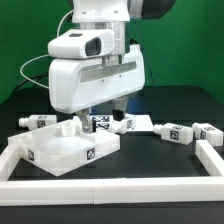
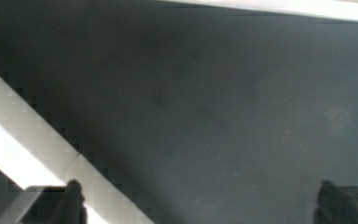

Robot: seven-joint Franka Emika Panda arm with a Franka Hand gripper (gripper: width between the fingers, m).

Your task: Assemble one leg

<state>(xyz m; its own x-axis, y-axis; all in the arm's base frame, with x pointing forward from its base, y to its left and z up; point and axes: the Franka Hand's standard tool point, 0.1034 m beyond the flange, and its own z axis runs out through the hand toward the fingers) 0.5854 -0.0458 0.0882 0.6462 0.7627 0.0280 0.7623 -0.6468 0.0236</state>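
Observation:
Several small white legs with black-and-white tags lie in a row on the black table: one at the exterior view's left [image 1: 40, 122], one in the middle and two at the right [image 1: 178, 132] [image 1: 207, 132]. The large white square panel [image 1: 62, 150] lies at the front left. My gripper [image 1: 105, 110] hangs low under the white arm body, just behind the panel and above the middle leg. In the wrist view the gripper [image 2: 197, 200] is open with only bare dark table between its fingertips [image 2: 48, 205]. No leg shows there.
A white rail [image 1: 110, 186] runs along the front of the table, with side rails at the left [image 1: 12, 158] and right [image 1: 212, 158]. A white diagonal strip [image 2: 34, 135] crosses the wrist view beside one fingertip; I cannot tell which part it is.

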